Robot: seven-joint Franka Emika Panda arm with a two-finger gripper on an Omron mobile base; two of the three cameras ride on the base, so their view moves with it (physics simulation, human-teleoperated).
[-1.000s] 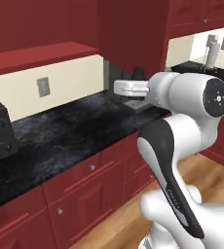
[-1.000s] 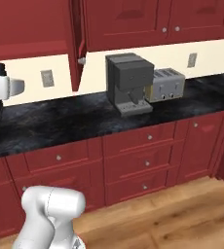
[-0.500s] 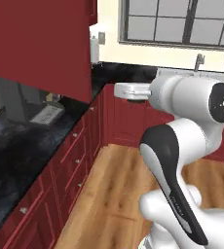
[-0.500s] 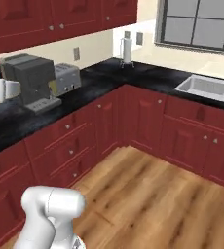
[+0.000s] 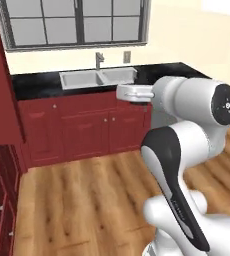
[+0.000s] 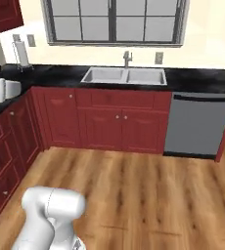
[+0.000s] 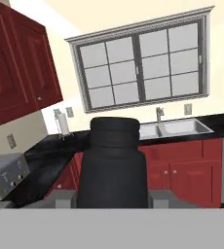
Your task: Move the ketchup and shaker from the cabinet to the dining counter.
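Note:
The shaker [image 7: 114, 165], a dark grey-black cylinder with a narrower top, stands upright close to the lens in the hand view. My gripper [image 7: 113, 198] is shut on it, with its lower body between the jaws. In the left base view the white arm [image 5: 187, 130] is raised at chest height, facing the sink wall. Dark-red wall cabinet doors [image 7: 16, 68] show at the hand view's upper left; I cannot tell whether they belong to the task's cabinet. The ketchup and the dining counter are out of view.
A black-topped counter with a double sink [image 6: 125, 75] and tap runs under a large window [image 6: 114, 19]. A grey dishwasher [image 6: 197, 124] is to its right. A paper-towel holder [image 6: 20, 53] stands in the left corner, a toaster [image 7: 7, 175] further left. Wooden floor [image 6: 148, 195] lies ahead.
The whole picture has swung: the base has turned from the coffee-machine counter, past the corner, to face the sink and window. The shaker stays in the grip.

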